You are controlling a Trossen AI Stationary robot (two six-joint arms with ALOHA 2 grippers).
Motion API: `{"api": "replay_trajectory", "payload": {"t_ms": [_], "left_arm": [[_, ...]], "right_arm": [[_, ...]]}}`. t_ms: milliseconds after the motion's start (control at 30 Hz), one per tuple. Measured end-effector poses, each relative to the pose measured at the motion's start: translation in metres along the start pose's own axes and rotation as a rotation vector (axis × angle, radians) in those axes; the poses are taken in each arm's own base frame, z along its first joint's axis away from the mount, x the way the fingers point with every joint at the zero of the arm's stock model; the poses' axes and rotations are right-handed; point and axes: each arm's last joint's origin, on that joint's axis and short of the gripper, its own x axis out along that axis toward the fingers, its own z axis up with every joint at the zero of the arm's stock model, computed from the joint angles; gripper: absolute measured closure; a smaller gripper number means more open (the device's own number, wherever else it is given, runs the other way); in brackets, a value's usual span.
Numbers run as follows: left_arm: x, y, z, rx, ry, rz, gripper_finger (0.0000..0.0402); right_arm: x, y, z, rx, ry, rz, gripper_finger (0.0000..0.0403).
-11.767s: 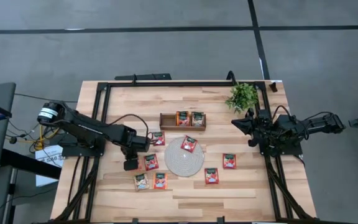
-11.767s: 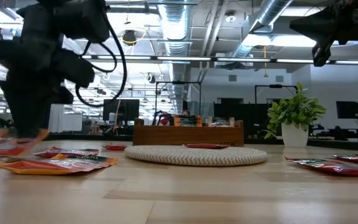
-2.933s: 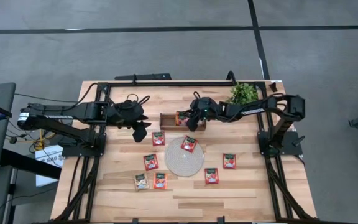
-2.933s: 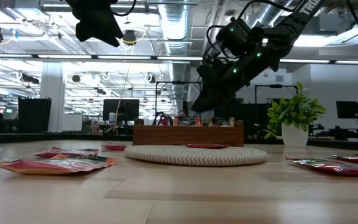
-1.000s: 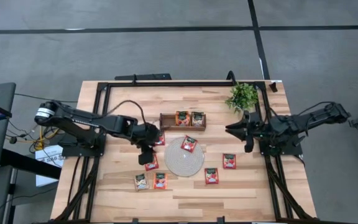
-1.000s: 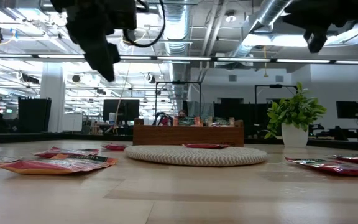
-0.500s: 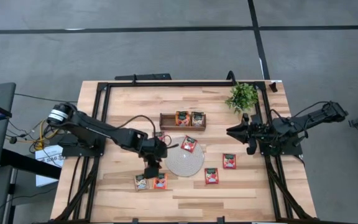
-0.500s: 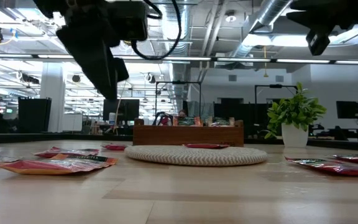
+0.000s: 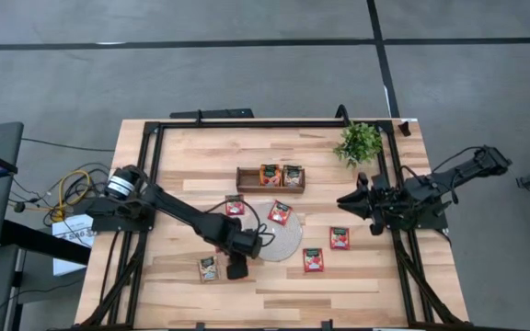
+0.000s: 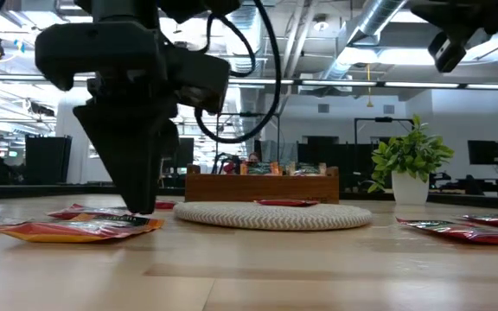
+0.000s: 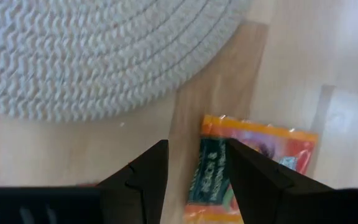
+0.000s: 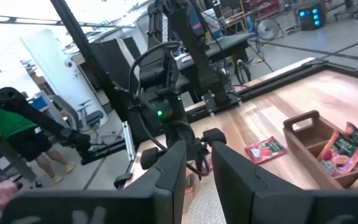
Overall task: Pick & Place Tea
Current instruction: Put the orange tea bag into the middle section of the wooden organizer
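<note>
Tea sachets: small flat squares, red-orange, each carrying a dark green band and a pale centre picture. The left wrist view is showing one sachet close up: orange-red foil with a crimped end edge, and a green band bearing pale lettering that is too blurred to read. No brand legible anywhere.

Positions from above: two sachets are standing in the wooden tray, one in the middle compartment, one in the right compartment; the tray's left compartment is showing bare wood. One sachet is lying on the round woven mat. One is lying on the table just left of the mat's far edge. Two are lying right of the mat, one farther out, one nearer the front. One is sitting at front left, paler than the others.

The left gripper is reaching down low at the mat's front-left edge, right beside that pale sachet. Its fingers are standing spread, one of them overlapping the close-up sachet's edge; nothing is being pinched.

The right gripper is hanging in the air by the table's right edge, near the potted plant. Its fingers are showing a narrow gap with nothing between them.
</note>
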Motion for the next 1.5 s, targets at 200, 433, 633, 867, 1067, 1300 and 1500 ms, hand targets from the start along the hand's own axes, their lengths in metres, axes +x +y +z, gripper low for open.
{"api": "replay_trajectory", "payload": {"t_ms": [200,433,633,867,1067,1300,1500], "left_arm": [[-0.001,-0.002,0.002,-0.016,0.016,0.008,0.0250],[-0.001,0.000,-0.004,-0.038,0.074,0.029,0.0250],[-0.001,0.000,-0.004,-0.040,0.072,0.039,0.0250],[0.002,0.001,-0.004,-0.039,0.065,0.062,0.0253],[0.012,-0.002,-0.008,-0.026,0.099,0.069,0.0276],[0.013,-0.004,-0.010,-0.020,0.097,0.086,0.0308],[0.008,-0.004,-0.009,-0.042,0.075,0.087,0.0361]], "right_arm": [[-0.001,0.003,-0.001,-0.002,0.011,0.027,0.0333],[-0.002,0.005,-0.002,-0.009,0.017,0.044,0.0333],[-0.002,0.005,-0.002,-0.010,0.017,0.044,0.0333],[-0.002,0.005,-0.002,-0.012,0.017,0.044,0.0333],[-0.002,0.005,-0.002,-0.012,0.018,0.043,0.0333],[-0.002,0.005,-0.002,-0.013,0.019,0.041,0.0333],[-0.002,0.005,-0.002,-0.012,0.019,0.040,0.0333]]}}
